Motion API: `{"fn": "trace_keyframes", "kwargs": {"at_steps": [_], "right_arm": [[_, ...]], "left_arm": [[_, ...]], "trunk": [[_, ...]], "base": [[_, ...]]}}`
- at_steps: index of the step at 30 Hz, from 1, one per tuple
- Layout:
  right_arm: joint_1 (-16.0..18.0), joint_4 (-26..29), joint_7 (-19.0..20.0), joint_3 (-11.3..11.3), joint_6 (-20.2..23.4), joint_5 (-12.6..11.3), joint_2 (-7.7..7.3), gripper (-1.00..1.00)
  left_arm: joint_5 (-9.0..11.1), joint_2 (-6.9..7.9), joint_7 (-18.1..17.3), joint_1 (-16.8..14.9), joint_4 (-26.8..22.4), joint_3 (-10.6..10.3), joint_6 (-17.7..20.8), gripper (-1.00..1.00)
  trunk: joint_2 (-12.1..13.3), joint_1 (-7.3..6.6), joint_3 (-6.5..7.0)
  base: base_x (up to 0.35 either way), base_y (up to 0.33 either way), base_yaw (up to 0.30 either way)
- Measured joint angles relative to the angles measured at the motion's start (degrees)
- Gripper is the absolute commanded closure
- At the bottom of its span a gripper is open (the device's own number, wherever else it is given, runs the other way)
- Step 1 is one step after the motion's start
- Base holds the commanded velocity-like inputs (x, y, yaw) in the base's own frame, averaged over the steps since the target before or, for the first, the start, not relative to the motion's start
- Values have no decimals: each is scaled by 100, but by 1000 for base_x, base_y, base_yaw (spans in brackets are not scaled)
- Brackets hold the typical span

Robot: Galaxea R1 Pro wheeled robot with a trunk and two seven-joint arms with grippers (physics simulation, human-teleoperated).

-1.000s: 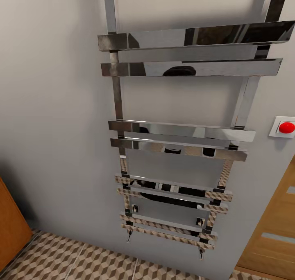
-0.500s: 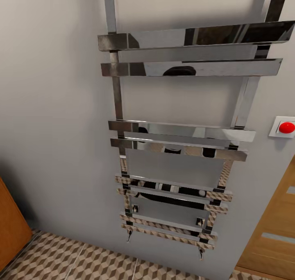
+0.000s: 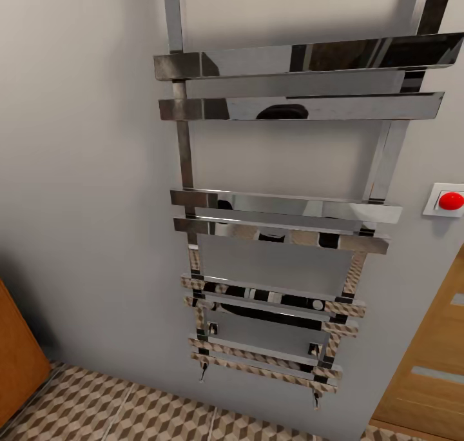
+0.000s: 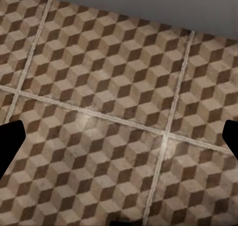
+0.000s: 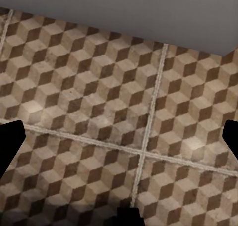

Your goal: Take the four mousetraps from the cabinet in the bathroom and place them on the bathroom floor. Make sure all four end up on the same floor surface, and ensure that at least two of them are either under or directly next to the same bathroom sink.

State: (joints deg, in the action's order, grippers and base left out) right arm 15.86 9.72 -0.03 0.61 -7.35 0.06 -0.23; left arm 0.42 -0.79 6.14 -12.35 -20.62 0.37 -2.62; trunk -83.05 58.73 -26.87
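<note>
One grey wall (image 3: 84,170) fills most of the head view; chrome towel rail (image 3: 283,209) mounted on it; bathroom floor (image 3: 129,409) tiled in cube pattern below; orange-wood cabinet (image 3: 16,357) edge at lower left; wooden door (image 3: 432,370) at right; red button switch (image 3: 449,200) beside rail; left gripper (image 4: 119,137) fingers apart over bare floor tiles; right gripper (image 5: 119,137) fingers apart too.

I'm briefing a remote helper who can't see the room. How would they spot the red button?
On the grey wall hangs a tall chrome towel rail. Just beside its middle rungs, above a wooden door, sits a small white square plate holding the red button, the only red thing here.
</note>
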Motion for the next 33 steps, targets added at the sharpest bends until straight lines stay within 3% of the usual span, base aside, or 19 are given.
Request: {"fn": "trace_keyframes", "kwargs": {"at_steps": [11, 19, 24, 33], "right_arm": [[-26, -11, 3, 3, -31, -3, -11, -100], [-63, -21, -4, 3, -417, -2, -11, -100], [-174, -33, -5, -16, -846, -37, -11, -100], [-207, -35, -5, -24, -943, -45, -17, -100]], "left_arm": [[-8, -44, -106, 0, 0, -29, -20, -100], [-17, -67, -122, -1, -432, -35, -38, -100], [-11, -61, -122, 0, -305, -36, -445, -100], [-10, -61, -122, -1, -258, -39, -549, -100]], "trunk": [[0, 0, 0], [0, 0, 0], [0, 0, 0], [0, 2, 0]], "base": [[0, 0, 0], [0, 0, 0], [0, 0, 0], [-115, 0, 0]]}}
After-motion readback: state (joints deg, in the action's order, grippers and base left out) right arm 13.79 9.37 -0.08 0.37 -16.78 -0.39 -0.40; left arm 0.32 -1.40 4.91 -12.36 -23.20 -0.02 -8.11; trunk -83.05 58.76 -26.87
